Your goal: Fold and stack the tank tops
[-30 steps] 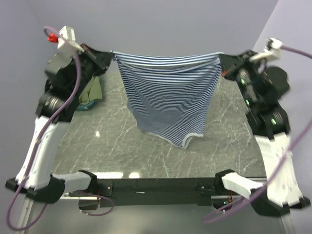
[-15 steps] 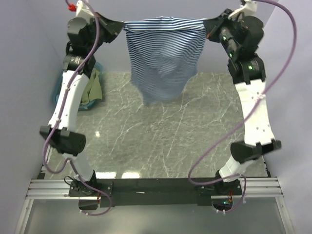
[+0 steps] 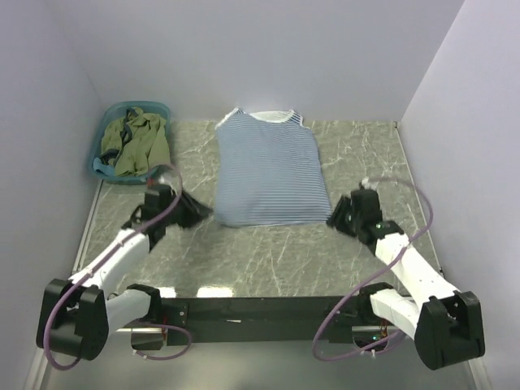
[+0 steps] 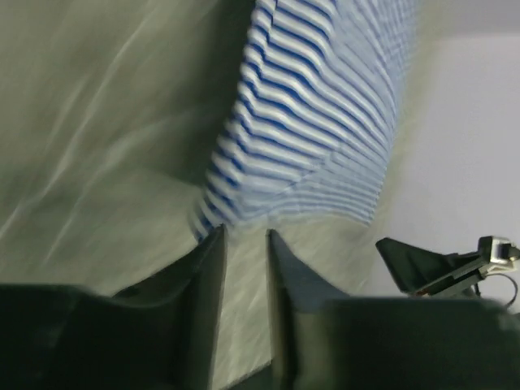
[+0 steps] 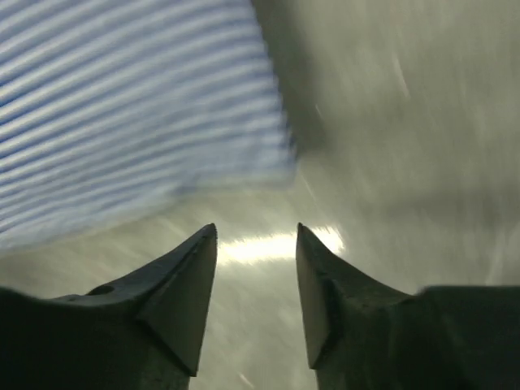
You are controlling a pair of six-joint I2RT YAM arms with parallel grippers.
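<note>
A navy-and-white striped tank top [image 3: 268, 171] is seen spread flat on the grey marble-patterned table [image 3: 366, 154], in the middle of the far half, with its neckline and straps toward the far wall and its hem toward the near side. The cloth is laid out smooth, slightly wider at the hem than at the shoulders. An olive green tank top [image 3: 142, 142] is seen crumpled inside a translucent teal plastic basin [image 3: 134, 106] in the far left corner, well apart from the striped one. The left gripper [image 3: 199, 215] is held low over the table just beside the near left corner of the hem. In the left wrist view the left gripper [image 4: 244, 237] is shown with its fingers a narrow gap apart, bare table between them and the hem corner just beyond the tips. The right gripper [image 3: 335, 218] is held low just beside the near right corner of the hem. In the right wrist view the right gripper [image 5: 256, 234] is shown with its fingers spread and nothing between them, the striped edge lying beyond and to the left.
</note>
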